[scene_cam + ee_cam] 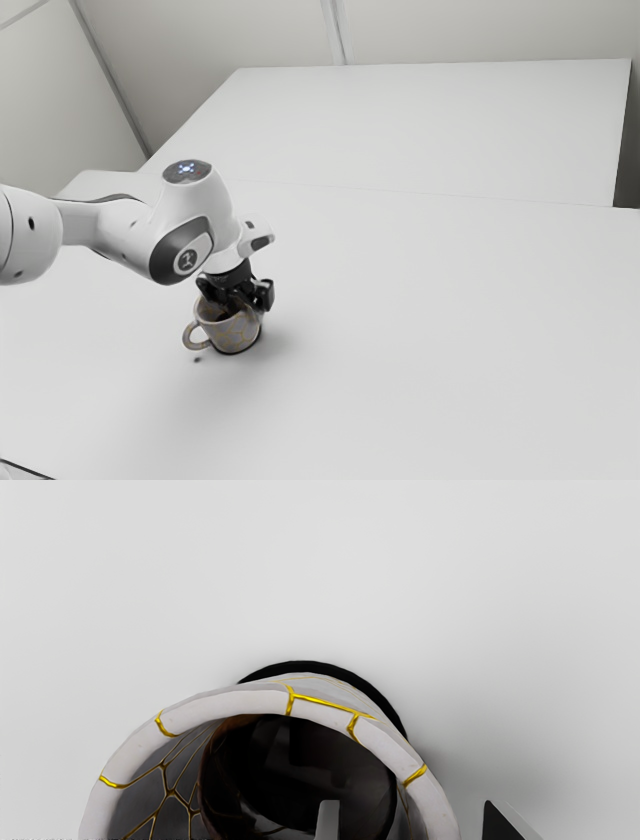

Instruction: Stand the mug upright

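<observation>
Since the mouth of the white ceramic mug with gold veins [232, 331] faced upward on the smooth white table [420, 350], it looked nearly upright. The slim black-and-grey fingers [328, 822] stood wide astride its wall, one within its dark hollow, probably so closing could grip the rim.

The white arm [125, 232] has dark discs [166, 262] — black tool [240, 291].

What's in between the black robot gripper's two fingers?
The rim side of the round white mug with gold lines: in the wrist view, one finger is inside it, the other outside.
</observation>
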Tool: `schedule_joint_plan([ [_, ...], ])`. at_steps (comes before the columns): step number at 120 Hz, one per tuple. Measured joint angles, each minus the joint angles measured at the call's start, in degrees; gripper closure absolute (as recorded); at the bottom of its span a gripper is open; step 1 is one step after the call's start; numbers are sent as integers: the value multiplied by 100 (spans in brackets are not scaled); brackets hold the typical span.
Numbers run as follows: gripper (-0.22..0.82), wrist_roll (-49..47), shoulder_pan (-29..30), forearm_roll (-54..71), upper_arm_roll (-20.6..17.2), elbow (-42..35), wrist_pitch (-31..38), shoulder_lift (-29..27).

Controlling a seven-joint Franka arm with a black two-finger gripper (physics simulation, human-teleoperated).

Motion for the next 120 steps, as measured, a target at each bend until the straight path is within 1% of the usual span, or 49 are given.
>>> schedule_joint_plan([
  [9, 22, -46, 30, -5, 7, 37, -22, -18],
  [19, 15, -90, 52, -71, 14, 133, -117, -70],
  [31, 9, -125, 53, -191, 16, 239, -291, -176],
  [45, 5, -92, 36, -404, 18, 504, -573, -272],
  [65, 2, 229, 116, -685, 41, 1584, -1233, -49],
  [80, 1, 545, 425, -743, -59, 2258, -1756, 32],
  [93, 1, 779, 781, -668, -207, 3026, -2340, 95],
  [120, 0, 1204, 1070, -527, -204, 4201, -3240, 60],
])
